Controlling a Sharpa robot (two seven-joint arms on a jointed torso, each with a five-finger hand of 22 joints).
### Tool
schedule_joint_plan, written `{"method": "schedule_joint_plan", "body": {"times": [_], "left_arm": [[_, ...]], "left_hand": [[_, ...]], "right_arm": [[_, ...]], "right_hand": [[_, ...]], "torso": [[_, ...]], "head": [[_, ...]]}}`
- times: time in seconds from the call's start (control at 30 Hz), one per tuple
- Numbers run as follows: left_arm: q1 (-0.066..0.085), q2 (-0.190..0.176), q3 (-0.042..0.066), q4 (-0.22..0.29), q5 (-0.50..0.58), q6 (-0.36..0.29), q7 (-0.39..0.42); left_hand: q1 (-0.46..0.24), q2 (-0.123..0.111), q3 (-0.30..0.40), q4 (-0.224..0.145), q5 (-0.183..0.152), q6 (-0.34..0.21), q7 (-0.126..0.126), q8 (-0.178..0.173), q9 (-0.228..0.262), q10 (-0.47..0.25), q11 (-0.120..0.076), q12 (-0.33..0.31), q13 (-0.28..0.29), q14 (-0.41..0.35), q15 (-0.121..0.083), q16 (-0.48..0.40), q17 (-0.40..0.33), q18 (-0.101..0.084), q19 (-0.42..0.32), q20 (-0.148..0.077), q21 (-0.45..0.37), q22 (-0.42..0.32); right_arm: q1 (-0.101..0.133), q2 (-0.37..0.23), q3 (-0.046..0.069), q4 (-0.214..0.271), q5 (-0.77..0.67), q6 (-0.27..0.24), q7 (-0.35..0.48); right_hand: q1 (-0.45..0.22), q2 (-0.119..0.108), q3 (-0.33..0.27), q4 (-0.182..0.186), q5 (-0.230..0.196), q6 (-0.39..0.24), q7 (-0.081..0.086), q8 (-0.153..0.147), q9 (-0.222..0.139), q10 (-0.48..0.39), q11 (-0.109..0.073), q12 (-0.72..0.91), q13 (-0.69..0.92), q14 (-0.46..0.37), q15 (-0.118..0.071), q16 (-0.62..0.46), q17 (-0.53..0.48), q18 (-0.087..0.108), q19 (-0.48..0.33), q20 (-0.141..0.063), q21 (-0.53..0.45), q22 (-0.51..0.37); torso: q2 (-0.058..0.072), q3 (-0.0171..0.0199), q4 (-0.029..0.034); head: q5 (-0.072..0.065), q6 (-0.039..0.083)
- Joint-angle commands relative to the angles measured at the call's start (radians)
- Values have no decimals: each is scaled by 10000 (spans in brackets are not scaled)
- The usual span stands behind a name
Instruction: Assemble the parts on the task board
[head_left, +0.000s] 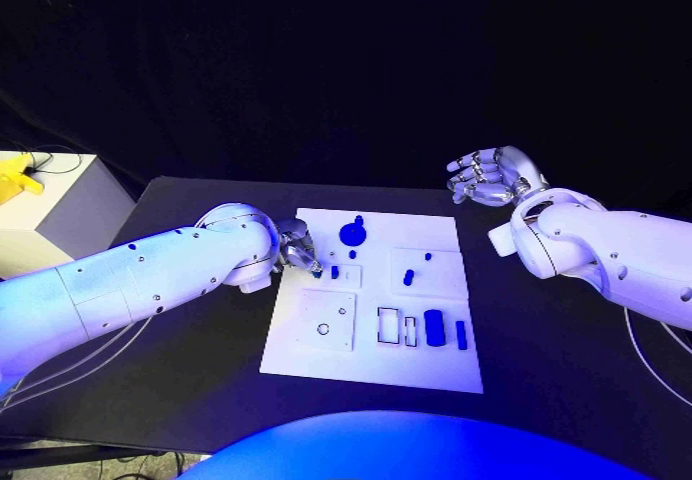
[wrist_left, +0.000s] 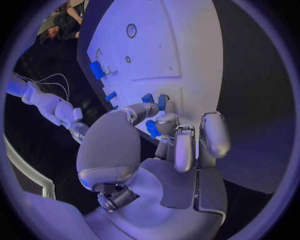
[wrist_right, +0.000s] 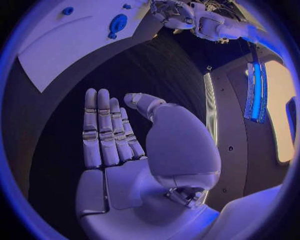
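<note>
A: Item: task board (head_left: 433, 372). Any print, numbers or labels?
B: None legible. White plate, outlines and holes only.
A: Item: blue parts (head_left: 434, 324). Any marks?
B: None that can be read.
A: Item: left hand (head_left: 299, 246) and right hand (head_left: 488, 175), arms included. Any brand or sign?
B: None readable in any view.
A: Entry for texts, then?
B: Nil: no writing can be read.

A black table (head_left: 202, 400) stands before a dark, unlit backdrop. Beyond the tabletop's far left corner sits a pale cabinet (head_left: 51, 215) with something yellow (head_left: 18, 180) and a thin cable on top.
</note>
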Motion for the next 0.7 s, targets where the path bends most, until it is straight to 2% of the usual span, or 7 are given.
{"method": "schedule_joint_plan", "body": {"times": [0.03, 0.4, 0.7], "left_arm": [[-8, 0, 0, 25, -207, 138, -24], [-11, -65, 10, 148, -323, 62, -32], [-12, -69, 11, 144, -373, 76, -41]], "left_hand": [[31, 92, 1141, -1187, 34, 343, -329, 1064, 483, 37, -8, 24, 15, 857, -83, -53, 1907, -205, 21, -38, 29, 14], [68, 100, 1183, -1219, 52, 322, -342, 1101, 542, 24, -23, 20, 11, 863, -95, -42, 1931, -205, 20, -49, 26, 10], [72, 99, 1189, -1224, 54, 321, -343, 1106, 549, 22, -24, 19, 9, 864, -97, -41, 1932, -203, 17, -50, 23, 3]], "right_arm": [[-7, 4, 2, 1, 10, 119, 177], [-23, -3, 2, 0, -5, 138, 176], [-35, 1, 2, -7, -8, 161, 168]], "right_hand": [[46, 46, -50, -4, 54, -40, 241, 31, -9, 16, 38, -52, -9, -25, 74, -65, -9, 62, -32, 66, -48, -8], [40, 47, -54, 0, 54, -45, 244, 39, -13, 17, 41, -61, -43, -25, 79, -90, -23, 62, -31, 72, -64, -39], [32, 49, -57, 5, 55, -53, 248, 46, -18, 16, 45, -71, -80, -24, 85, -114, -38, 62, -31, 78, -82, -72]], "torso": [[-1, -2, -1], [-3, -13, 6], [-7, -1, 7]], "head": [[6, 1], [-26, 1], [-18, 1]]}}
